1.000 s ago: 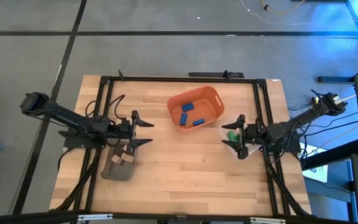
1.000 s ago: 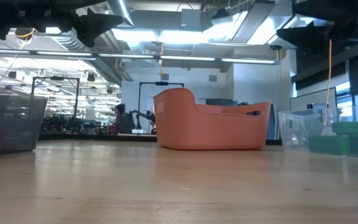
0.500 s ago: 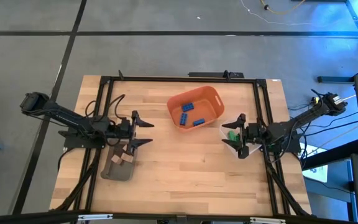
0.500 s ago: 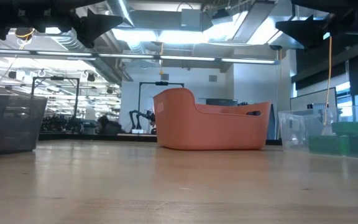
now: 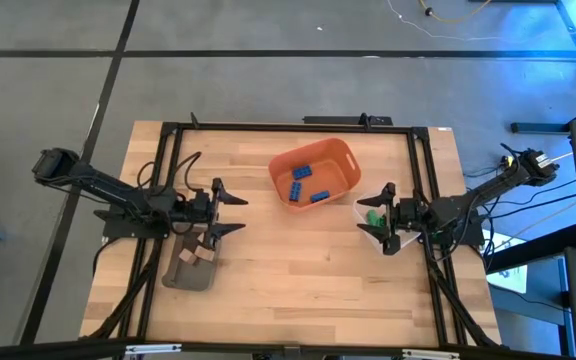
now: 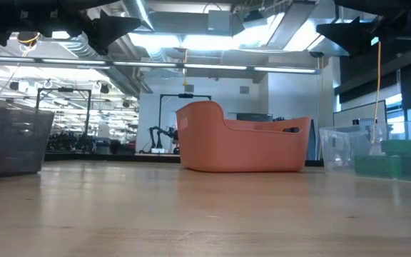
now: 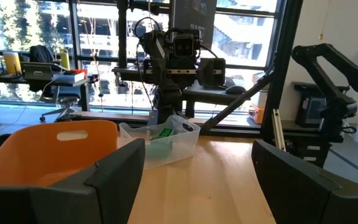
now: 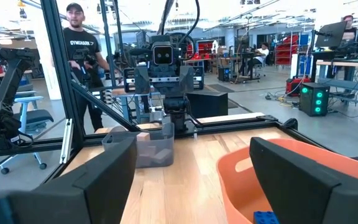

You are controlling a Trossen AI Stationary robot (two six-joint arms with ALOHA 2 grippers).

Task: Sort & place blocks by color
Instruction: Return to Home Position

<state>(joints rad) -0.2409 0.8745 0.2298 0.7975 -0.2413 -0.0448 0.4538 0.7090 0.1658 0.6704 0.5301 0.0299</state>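
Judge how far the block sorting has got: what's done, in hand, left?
Done: blue blocks lie in the orange bin, green blocks in the clear bin, tan blocks in the grey tray. In hand: nothing; the left gripper and right gripper are open and empty. Left: no loose blocks visible.

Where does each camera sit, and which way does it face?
High view: above the table, straight down; both arms, left gripper and right gripper open.
Low view: at table height, level across to the orange bin; gripper tips at top.
Left wrist view: faces the right arm; left fingers show.
Right wrist view: faces the left arm; right fingers show.
All four see the orange bin.
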